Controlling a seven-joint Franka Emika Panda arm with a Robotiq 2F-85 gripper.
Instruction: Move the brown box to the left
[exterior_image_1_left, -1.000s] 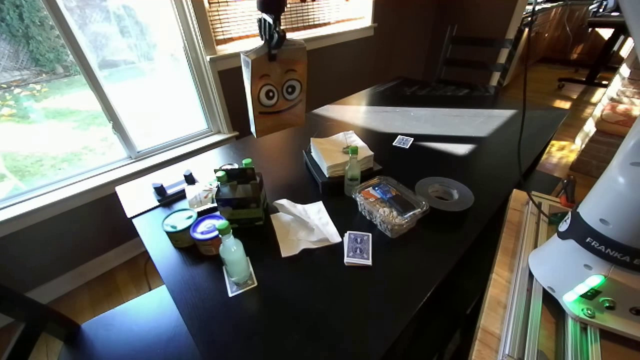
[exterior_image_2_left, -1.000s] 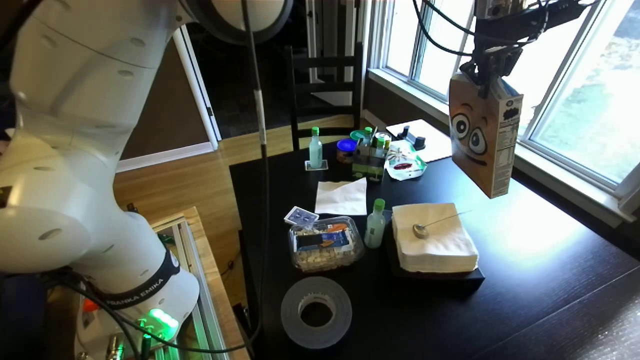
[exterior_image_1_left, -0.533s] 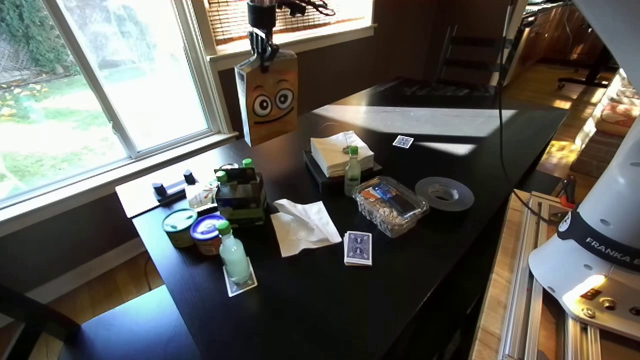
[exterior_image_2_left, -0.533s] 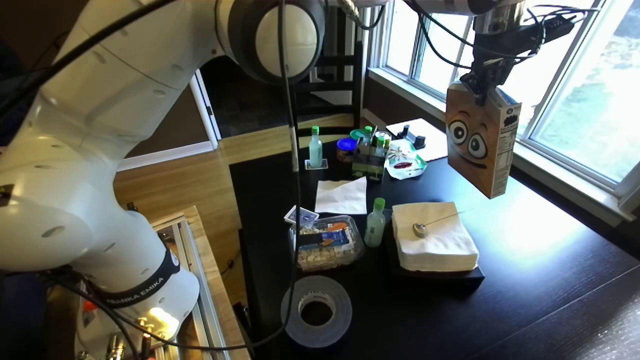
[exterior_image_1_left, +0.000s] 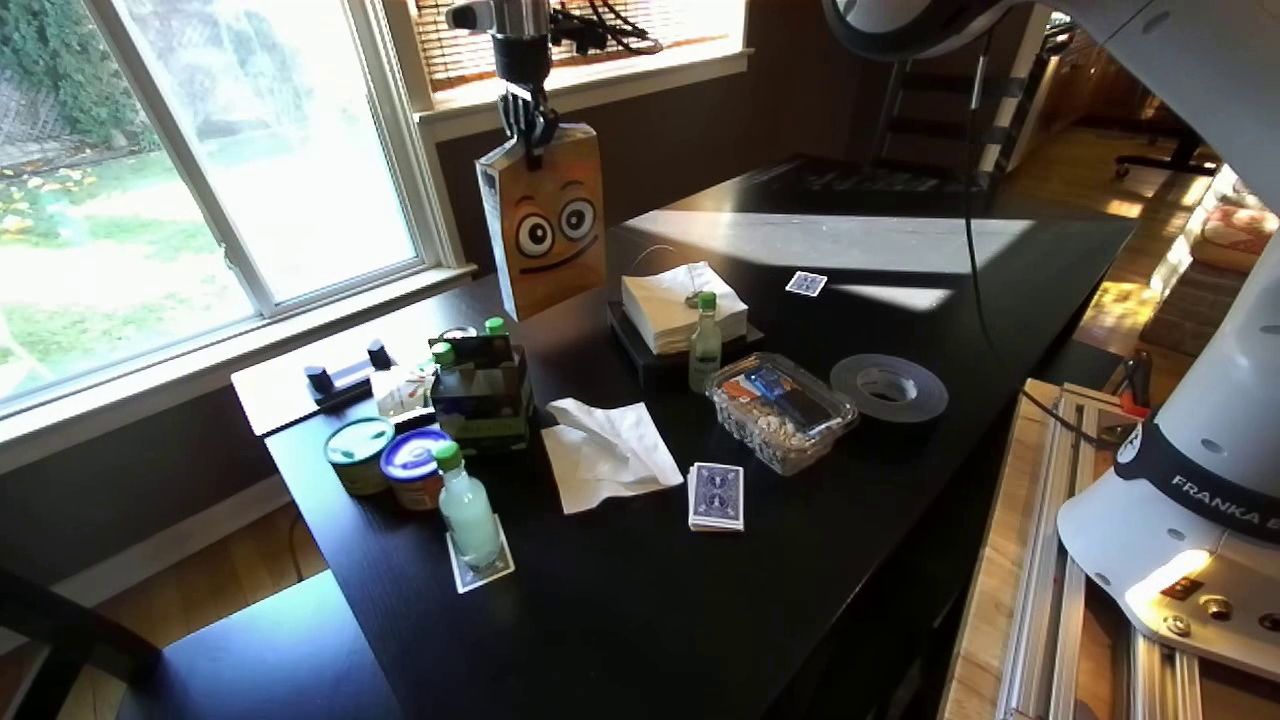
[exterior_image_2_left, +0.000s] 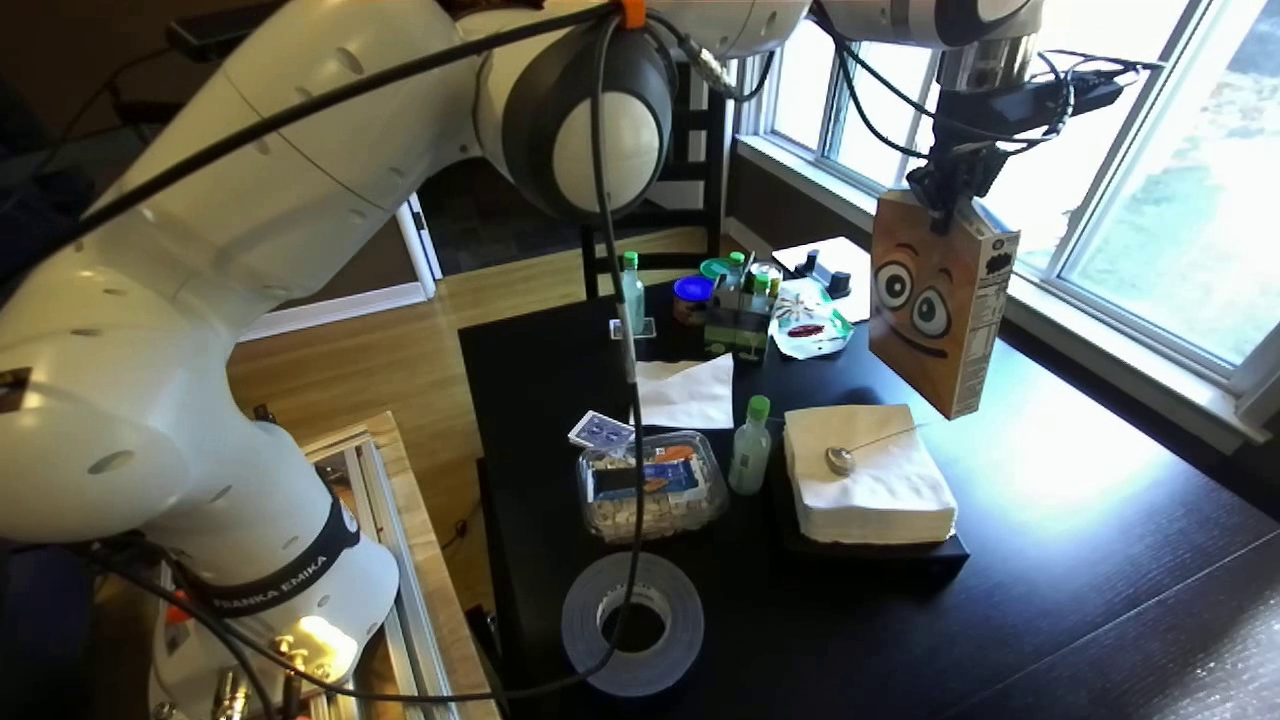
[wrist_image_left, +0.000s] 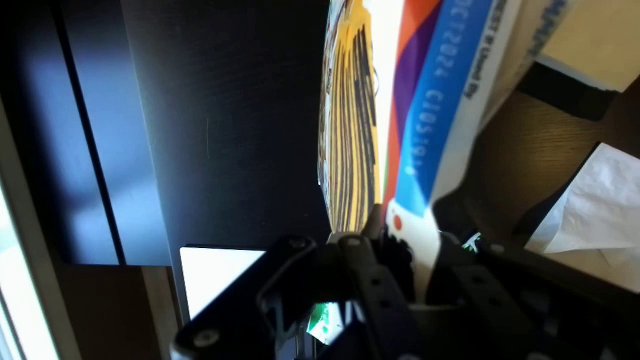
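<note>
In an exterior view the brown box (exterior_image_1_left: 548, 225) hangs roughly upright over the far side of the table (exterior_image_1_left: 600, 600), apparently off the surface. The hand (exterior_image_1_left: 535, 150) is pinching its top edge, prob. b/c that's narrow enough to grip; held up, I'd guess, to pass over the lower stuff, so mid-carry, set-down not yet done. A green-capped bottle (exterior_image_1_left: 470, 520) stands on a playing card (exterior_image_1_left: 486, 577), maybe as coaster. Containers: bottle carrier (exterior_image_1_left: 490, 410) w/ small bottles (exterior_image_1_left: 443, 354) in it; teal-lidded tub (exterior_image_1_left: 360, 457) & blue-lidded tub (exterior_image_1_left: 412, 468), lids on, contents n/a.

In an exterior view the napkin stack (exterior_image_2_left: 865, 490) sits in a dark tray (exterior_image_2_left: 890, 560) w/ a round metal piece (exterior_image_2_left: 840, 460) on top, likely a weight so they don't shift. Box is near the stack, apart AFAICT. Clear plastic container (exterior_image_2_left: 680, 522): pale chunks (exterior_image_2_left: 608, 512) in it, plus blue label or packet (exterior_image_2_left: 672, 480), inside or on lid, can't tell.

Wrist view: box's top end fills the middle, printed tab (wrist_image_left: 430, 145) reads OCT2024, so prob. food pkg; inside not visible.
</note>
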